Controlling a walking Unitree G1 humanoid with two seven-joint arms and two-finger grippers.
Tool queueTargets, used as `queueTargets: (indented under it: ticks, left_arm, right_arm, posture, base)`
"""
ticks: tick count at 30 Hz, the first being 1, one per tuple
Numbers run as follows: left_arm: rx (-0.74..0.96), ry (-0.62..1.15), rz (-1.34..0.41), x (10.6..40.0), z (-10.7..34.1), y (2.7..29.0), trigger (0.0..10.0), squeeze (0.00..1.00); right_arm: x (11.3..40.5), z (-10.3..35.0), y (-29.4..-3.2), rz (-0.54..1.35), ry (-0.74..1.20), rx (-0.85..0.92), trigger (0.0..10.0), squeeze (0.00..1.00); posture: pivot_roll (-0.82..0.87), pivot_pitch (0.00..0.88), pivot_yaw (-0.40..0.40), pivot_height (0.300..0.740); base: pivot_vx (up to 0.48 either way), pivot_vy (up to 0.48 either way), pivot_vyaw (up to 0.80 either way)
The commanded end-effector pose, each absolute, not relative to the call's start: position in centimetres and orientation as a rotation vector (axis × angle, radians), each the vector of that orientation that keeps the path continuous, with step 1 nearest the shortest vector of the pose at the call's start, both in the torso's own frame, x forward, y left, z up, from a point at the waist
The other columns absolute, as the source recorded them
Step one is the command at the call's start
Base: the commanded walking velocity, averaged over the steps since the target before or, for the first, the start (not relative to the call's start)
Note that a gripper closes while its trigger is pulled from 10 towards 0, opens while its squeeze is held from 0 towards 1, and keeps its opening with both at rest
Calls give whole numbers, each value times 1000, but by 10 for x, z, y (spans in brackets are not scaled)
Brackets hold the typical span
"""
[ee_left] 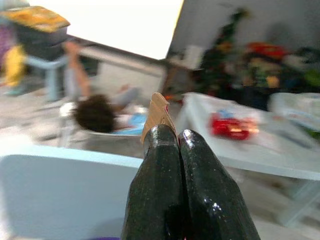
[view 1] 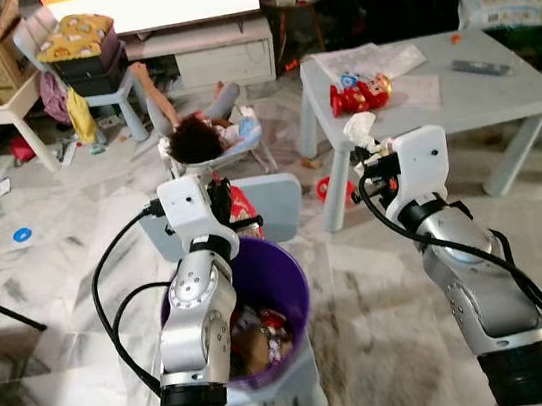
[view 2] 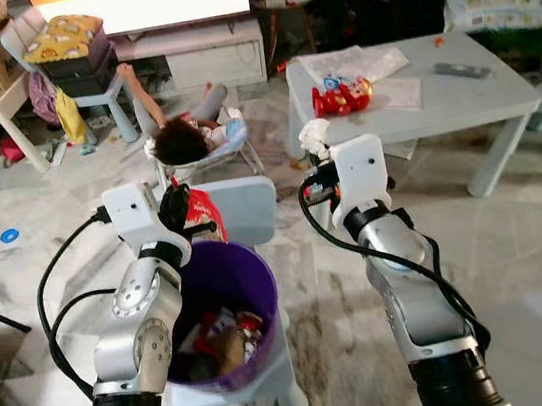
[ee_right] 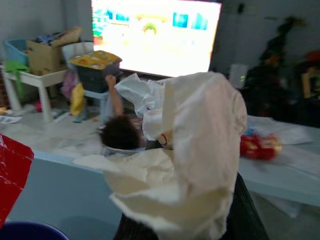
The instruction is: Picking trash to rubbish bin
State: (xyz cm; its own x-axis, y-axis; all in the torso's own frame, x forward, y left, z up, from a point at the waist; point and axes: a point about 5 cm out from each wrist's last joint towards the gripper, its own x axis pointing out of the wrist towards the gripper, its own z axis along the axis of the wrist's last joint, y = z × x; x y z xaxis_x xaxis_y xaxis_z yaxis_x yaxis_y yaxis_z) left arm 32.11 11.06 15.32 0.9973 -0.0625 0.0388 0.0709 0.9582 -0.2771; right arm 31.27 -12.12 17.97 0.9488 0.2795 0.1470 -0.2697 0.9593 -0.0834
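A purple rubbish bin (view 1: 290, 279) stands on a small pale blue chair (view 1: 275, 194) right in front of me, with several wrappers inside it. My left gripper (view 1: 220, 198) is over the bin's far rim, shut on a red wrapper (view 1: 243, 210). In the left wrist view its fingers (ee_left: 160, 165) are pressed together on the wrapper's thin edge (ee_left: 158, 107). To the right of the bin, my right gripper (view 1: 369, 155) is raised and shut on a crumpled white paper (view 1: 360, 130). That paper (ee_right: 190, 150) hides most of the fingers in the right wrist view.
A child (view 1: 195, 135) lies in a low seat on the floor just behind the chair. A grey table (view 1: 469, 99) at the right carries a red toy figure and a remote (view 1: 480, 67). Boxes, stools and a bright screen line the back wall.
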Motion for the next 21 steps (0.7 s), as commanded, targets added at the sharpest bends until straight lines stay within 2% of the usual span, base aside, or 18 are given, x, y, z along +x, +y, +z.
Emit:
queueTargets:
  ticks: [1, 8, 21]
  left_arm:
    - [-270, -16, -22, 320, 151, 118, 0, 0]
    - [-290, 79, 51, 313, 132, 128, 0, 0]
    - [-349, 353, 88, 297, 94, 128, 0, 0]
  right_arm:
    - [312, 182, -123, 277, -169, -70, 0, 0]
    - [312, 182, -123, 278, -169, -69, 0, 0]
    - [312, 182, -123, 284, -171, -75, 0, 0]
  posture:
    - [-1, 108, -8, 740]
    - [7, 107, -6, 740]
    - [10, 105, -9, 740]
  base:
    - [0, 0, 0]
    - [0, 0, 0]
    - [0, 0, 0]
